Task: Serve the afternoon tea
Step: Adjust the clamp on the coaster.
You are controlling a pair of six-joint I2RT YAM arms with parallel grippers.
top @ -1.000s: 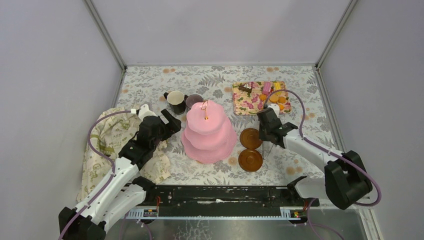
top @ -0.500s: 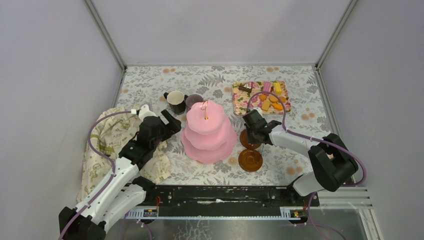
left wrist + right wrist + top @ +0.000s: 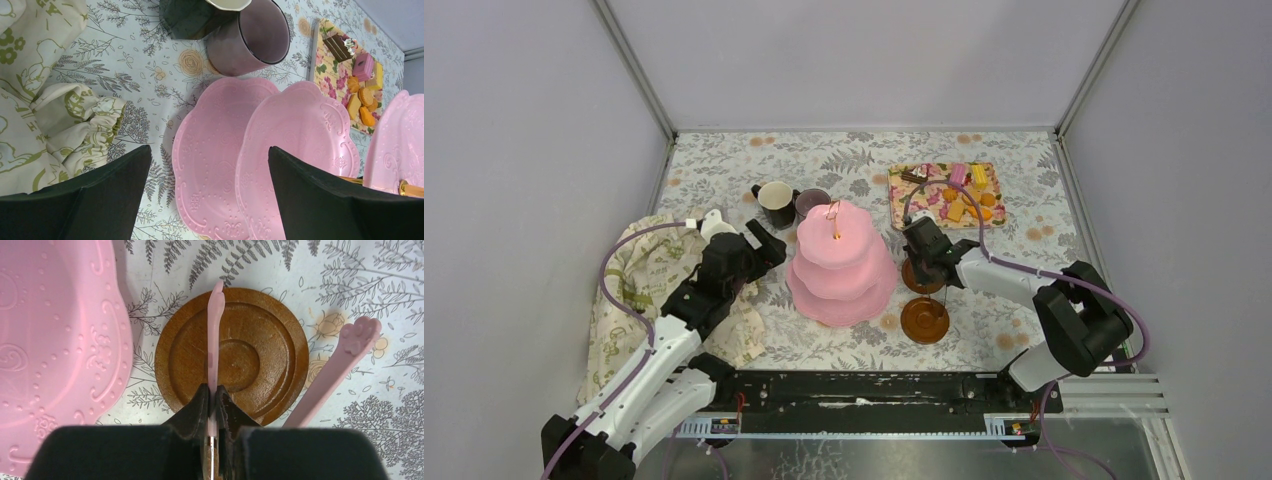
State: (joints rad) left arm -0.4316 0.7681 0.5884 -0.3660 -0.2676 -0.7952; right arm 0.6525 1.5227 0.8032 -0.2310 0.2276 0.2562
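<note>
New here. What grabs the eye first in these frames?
The pink three-tier cake stand at table centre, all tiers bare. Right of it, the right gripper is shut on one arm of pink tongs above the farther brown saucer. The left gripper hangs open left of the stand; the sweets sit on the floral tray at far right.

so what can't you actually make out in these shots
- Right gripper: its pink tool is too small to read in the top view.
- Left wrist view: both mugs are cut by the top edge, the cake stand by the right.
- Right wrist view: the near rim of the saucer hides behind the gripper.
- Sweets: too small to count in the top view.
</note>
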